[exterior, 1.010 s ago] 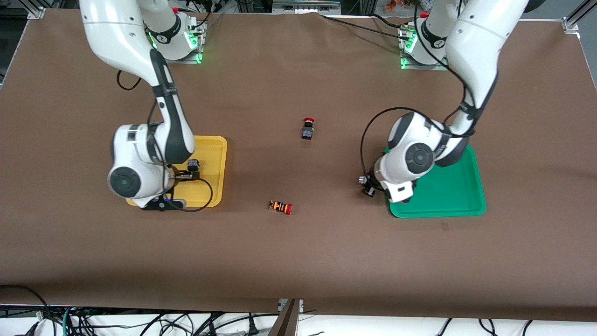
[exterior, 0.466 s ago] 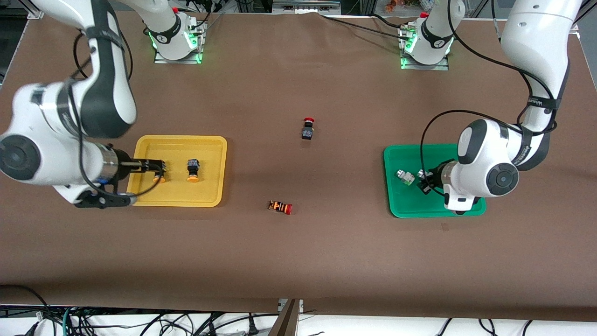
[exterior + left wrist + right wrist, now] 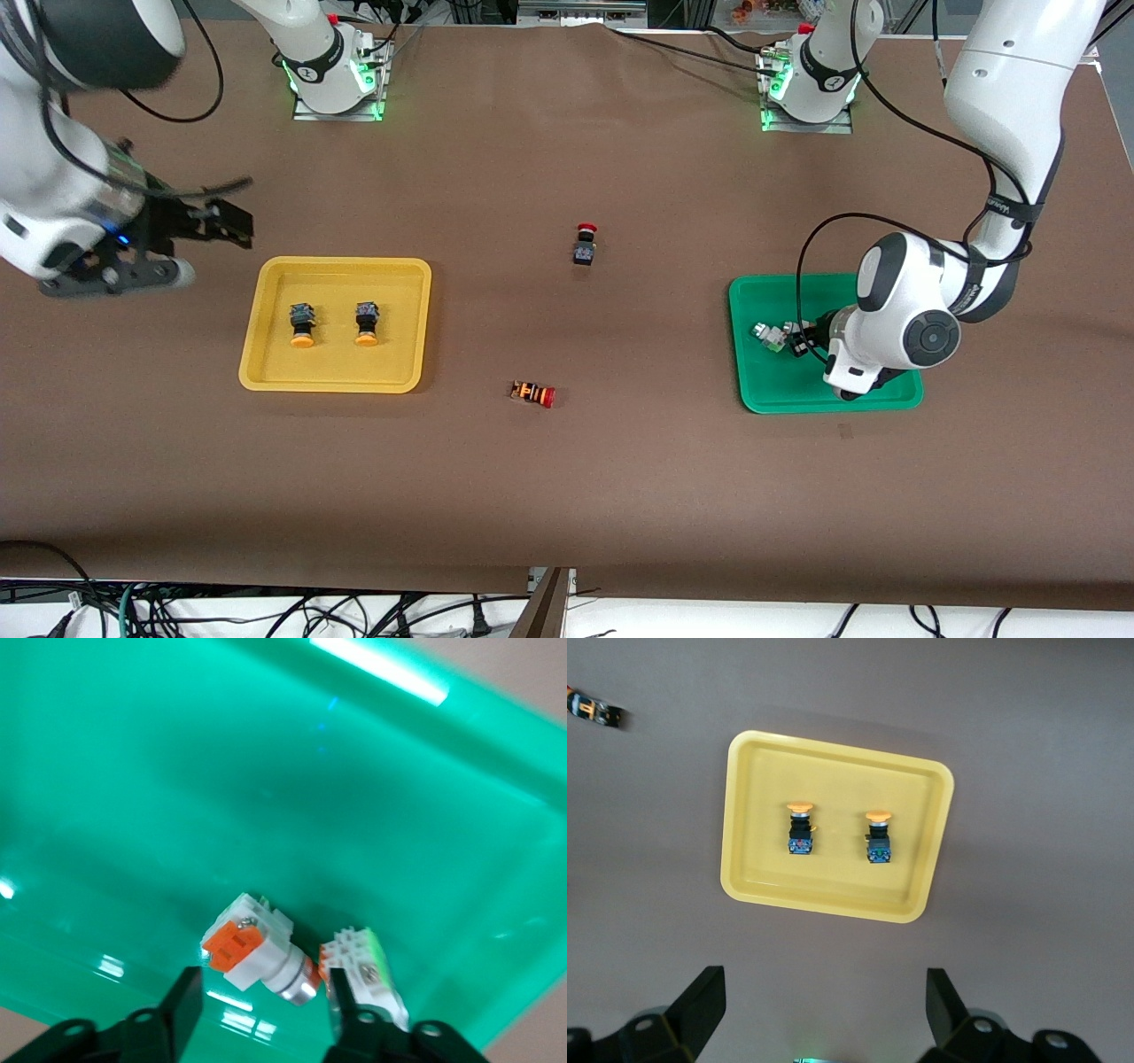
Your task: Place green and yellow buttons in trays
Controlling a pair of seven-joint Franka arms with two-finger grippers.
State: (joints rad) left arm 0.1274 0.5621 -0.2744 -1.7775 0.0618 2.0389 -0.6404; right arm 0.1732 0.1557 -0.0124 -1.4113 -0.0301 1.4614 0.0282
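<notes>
Two black switches with yellow caps lie side by side in the yellow tray. My right gripper is open and empty, raised over the table just off that tray, toward the right arm's end. The right wrist view shows the tray and both switches ahead of the gripper. Two pale switches lie in the green tray. My left gripper is low in it and open. The orange-marked switch lies between its fingers; the green-marked one is against one finger.
A black switch with a red cap stands mid-table, farther from the front camera than the trays. An orange-striped switch with a red cap lies nearer, between the trays; it also shows in the right wrist view.
My right gripper let go of the second yellow-capped switch in the yellow tray and rose away toward the right arm's end. My left gripper carried a pale switch into the green tray and opened.
</notes>
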